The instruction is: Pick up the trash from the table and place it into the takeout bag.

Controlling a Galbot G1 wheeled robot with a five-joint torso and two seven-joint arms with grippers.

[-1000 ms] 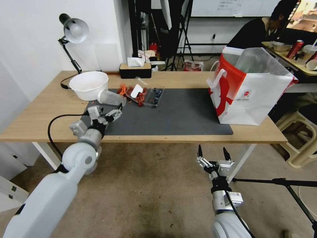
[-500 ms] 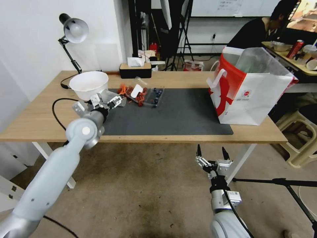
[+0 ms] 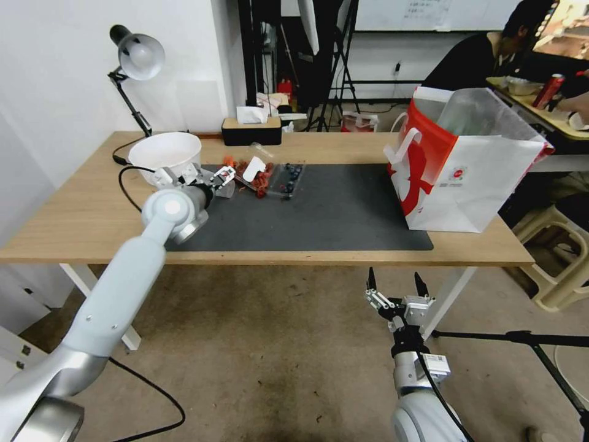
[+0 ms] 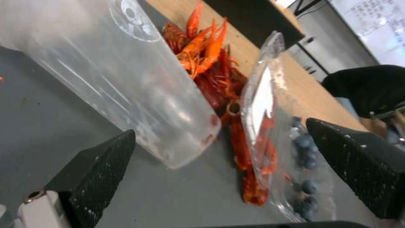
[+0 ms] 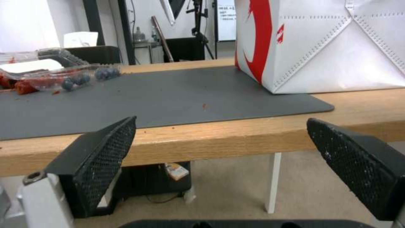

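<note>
A clear plastic cup lies on its side on the dark grey mat of the table. My left gripper is open, and the cup's end lies just beyond its fingers, nearer one of them. Beside the cup are red crayfish shells and a clear plastic box with blueberries. The takeout bag, white with red sides, stands upright at the table's right end. Below the table's front edge my right gripper hangs open with nothing in it.
A white bowl sits just behind the cup. A desk lamp and a tissue box stand along the back edge. A black cable trails from my left arm over the table's left part.
My left arm has reached forward from the table's near edge across the mat, bringing its open gripper down close to the cup's end. The right gripper has stayed put.
</note>
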